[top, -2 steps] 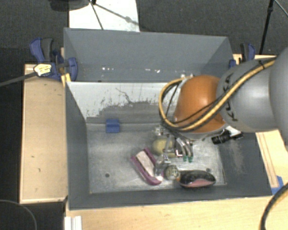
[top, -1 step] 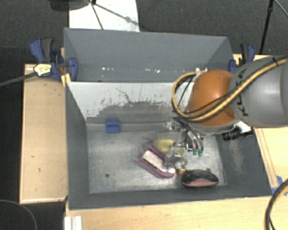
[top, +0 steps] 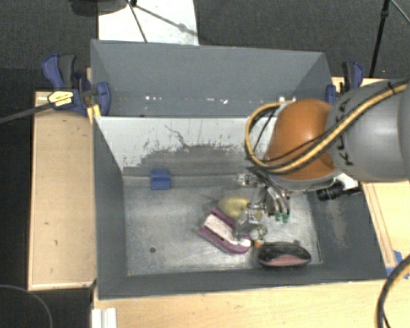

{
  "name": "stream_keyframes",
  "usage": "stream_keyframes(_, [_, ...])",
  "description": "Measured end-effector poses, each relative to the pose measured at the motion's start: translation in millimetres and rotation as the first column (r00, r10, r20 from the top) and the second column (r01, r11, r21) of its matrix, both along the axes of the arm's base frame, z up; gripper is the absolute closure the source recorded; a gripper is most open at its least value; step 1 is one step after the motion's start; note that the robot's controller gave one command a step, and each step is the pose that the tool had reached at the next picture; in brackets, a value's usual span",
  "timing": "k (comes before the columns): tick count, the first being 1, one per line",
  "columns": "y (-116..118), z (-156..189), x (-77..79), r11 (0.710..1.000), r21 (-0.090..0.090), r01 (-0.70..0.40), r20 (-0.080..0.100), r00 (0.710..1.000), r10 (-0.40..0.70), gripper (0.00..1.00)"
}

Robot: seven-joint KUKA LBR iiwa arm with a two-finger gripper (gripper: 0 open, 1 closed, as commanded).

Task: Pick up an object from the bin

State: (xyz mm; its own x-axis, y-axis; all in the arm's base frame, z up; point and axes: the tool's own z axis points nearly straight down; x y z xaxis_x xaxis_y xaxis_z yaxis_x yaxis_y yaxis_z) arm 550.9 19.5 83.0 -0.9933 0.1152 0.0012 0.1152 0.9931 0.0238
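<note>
Nearest you, close to the front wall of the bin [top: 165, 243] and toward its front right corner, you see a dark oval object [top: 283, 254] with a pinkish patch on top. It lies flat, with its long axis running roughly along the front wall.

Just behind it and to its left lies a purple and white object [top: 221, 234], about midway along the front wall and a little in from it. It is elongated. Its long axis is diagonal, with one end pointing toward the back left corner and the other toward the front right corner, where it comes near the dark oval object. A purple band runs along its front edge, with a paler part behind that.

The gripper [top: 251, 225] comes down at the right-hand end of this purple and white object, right against it. You cannot tell how far the gripper is open, or whether it has hold of anything. Above it you see the orange cover [top: 299, 139] on the wrist, with cables looped round it.

Just behind the purple and white object sits a pale yellowish round lump [top: 231, 204], immediately left of the gripper.

Farthest back, a small blue block [top: 160, 180] rests at the foot of the back wall, toward the back left corner and well apart from the rest.
</note>
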Motion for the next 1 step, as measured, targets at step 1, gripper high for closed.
stream_keyframes(1, [4.0,138.8,12.5,1.000,-0.022,0.018,0.010,1.000,-0.017,1.00])
